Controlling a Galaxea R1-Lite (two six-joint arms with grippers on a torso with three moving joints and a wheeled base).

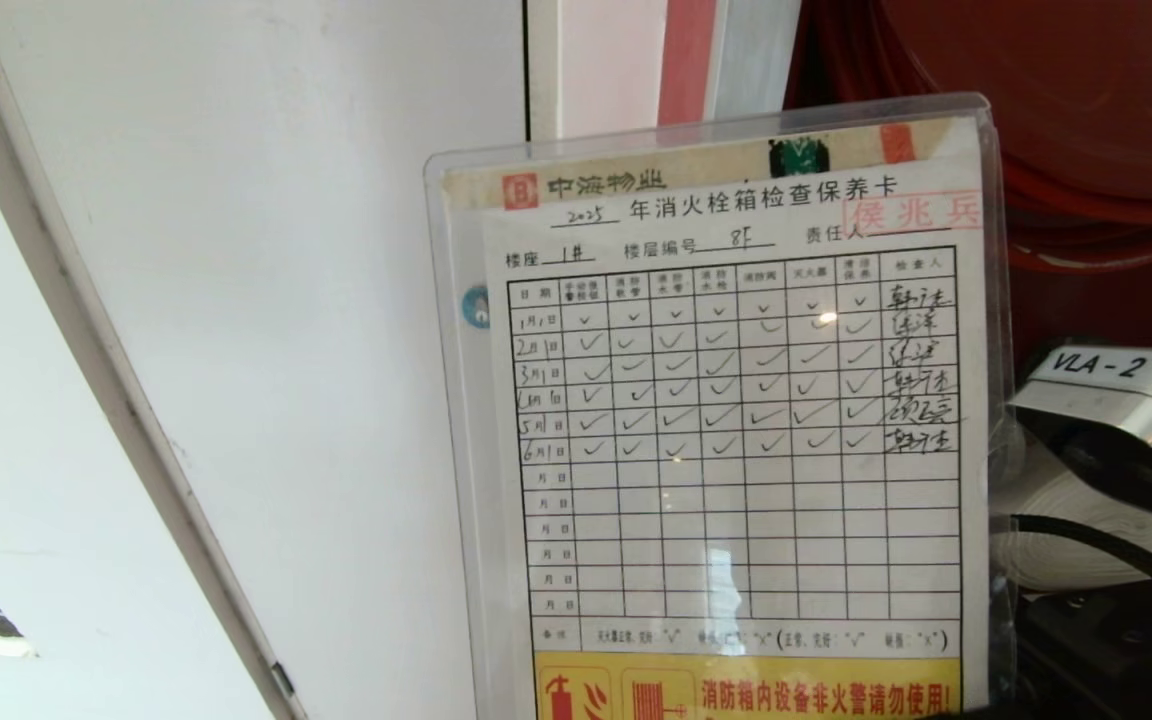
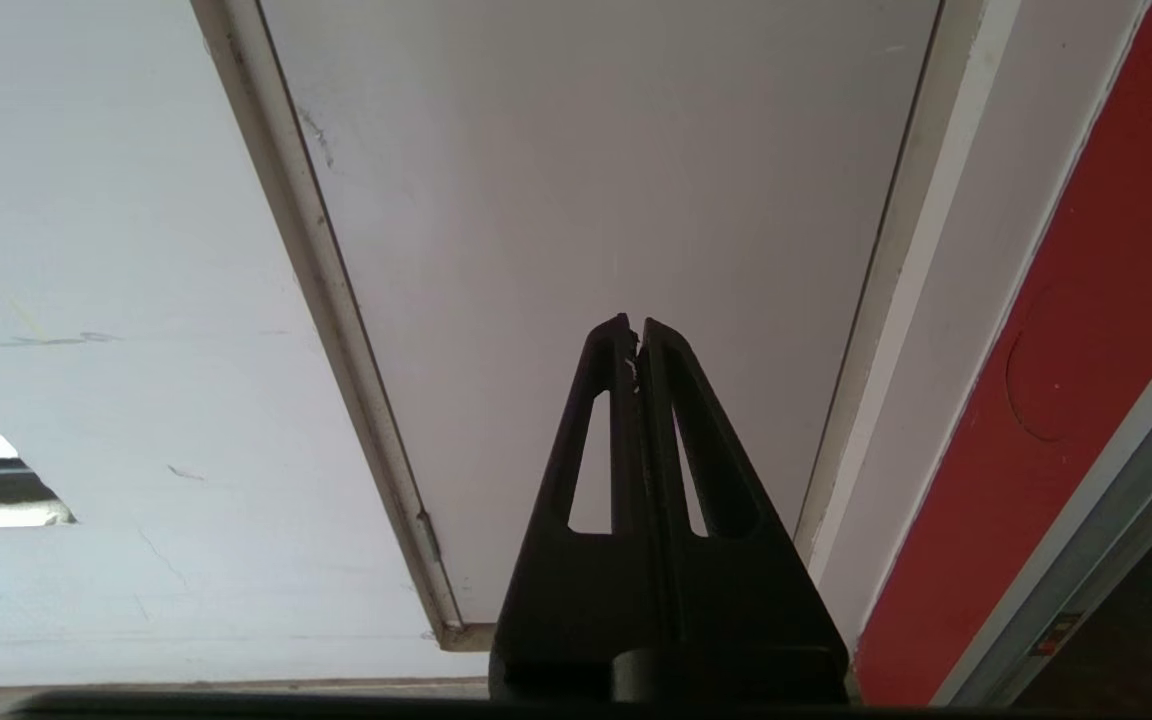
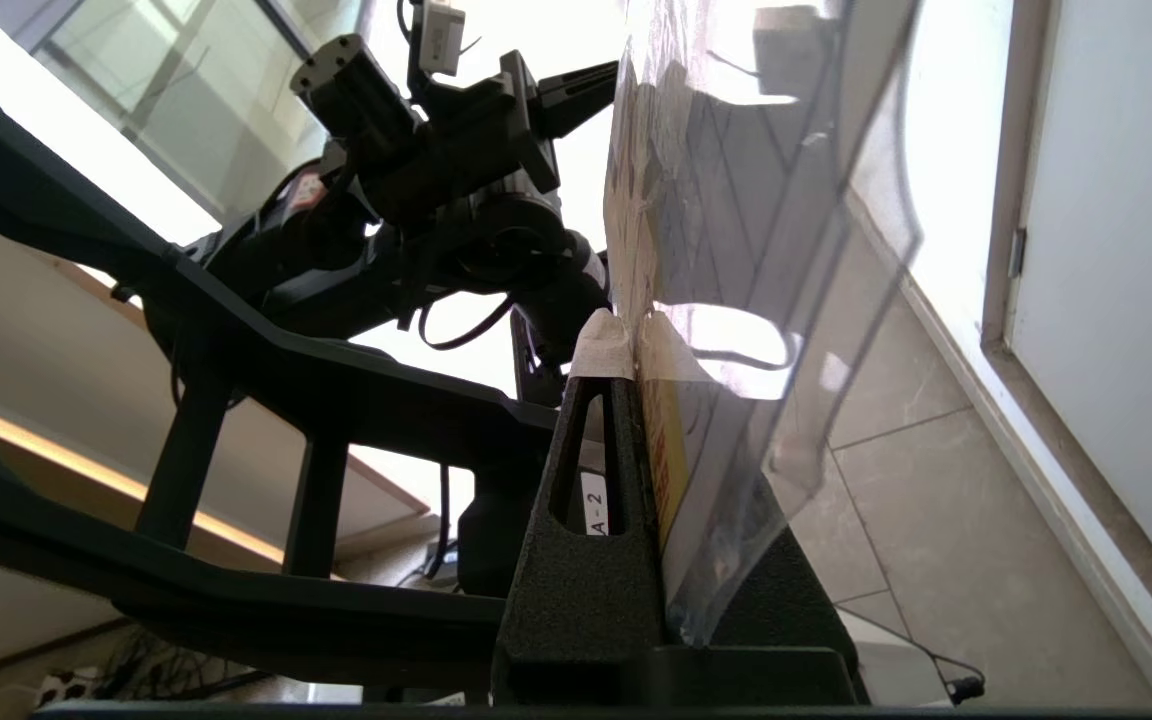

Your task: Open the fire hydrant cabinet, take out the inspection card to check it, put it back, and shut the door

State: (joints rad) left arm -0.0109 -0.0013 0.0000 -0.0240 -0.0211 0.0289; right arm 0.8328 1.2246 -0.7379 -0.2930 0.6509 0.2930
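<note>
The inspection card [image 1: 726, 420], a white printed table with ticks and a yellow strip at its foot, stands upright in a clear sleeve and fills the middle of the head view. My right gripper [image 3: 634, 335] is shut on the lower edge of the inspection card [image 3: 736, 200]. Behind the card show the fire hydrant cabinet's red inside and reel [image 1: 1086, 120] and the white rolled hose [image 1: 1066, 520]. My left gripper [image 2: 636, 325] is shut on nothing and parked, pointing at a white panel. The white panel door is in view.
A white panel door [image 1: 286, 300] with a grey frame lies left of the cabinet, close behind the card. A silver robot part labelled VLA-2 [image 1: 1116, 400] sits at the right. The right wrist view shows my own dark frame and arm [image 3: 436, 150] and the tiled floor [image 3: 936, 520].
</note>
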